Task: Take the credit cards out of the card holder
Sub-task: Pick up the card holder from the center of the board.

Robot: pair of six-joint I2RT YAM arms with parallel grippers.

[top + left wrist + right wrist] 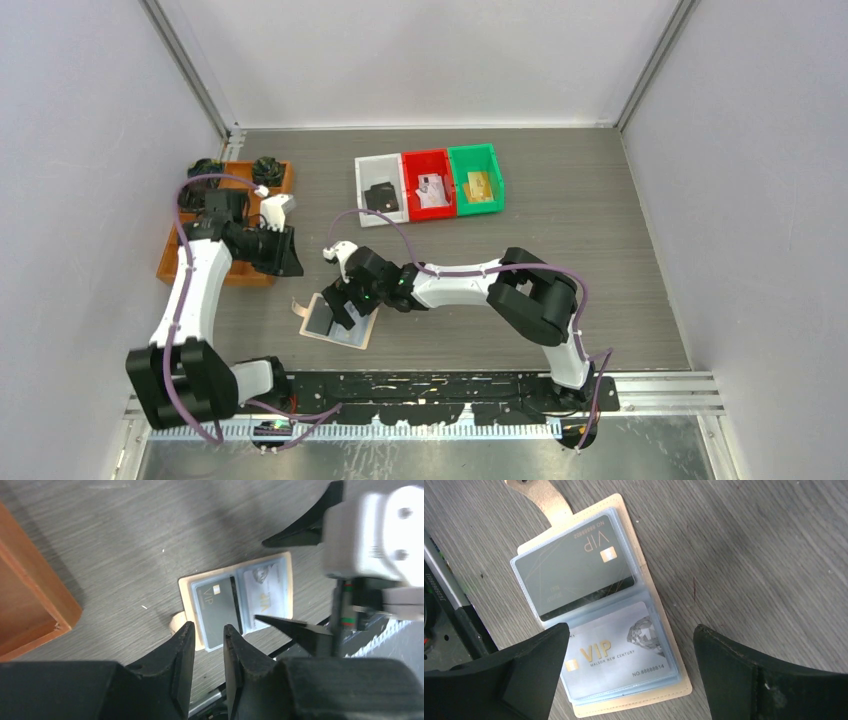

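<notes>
The tan card holder (651,592) lies open and flat on the table, its snap tab (539,495) pointing left. Its clear sleeves show two credit cards: a dark grey VIP card (574,567) and a silver VIP card (619,650). My right gripper (631,635) hangs wide open just above the silver card, a finger on either side and nothing between them. In the top view the right gripper (345,300) covers part of the holder (352,336). My left gripper (283,255) is up and to the left of it. Its fingers (185,645) stand a narrow gap apart, holding nothing.
White (380,190), red (430,183) and green (476,178) bins stand in a row at the back, each with items inside. A brown wooden tray (215,262) with dark objects sits at the left beside the left arm. The black base rail (440,385) runs along the near edge.
</notes>
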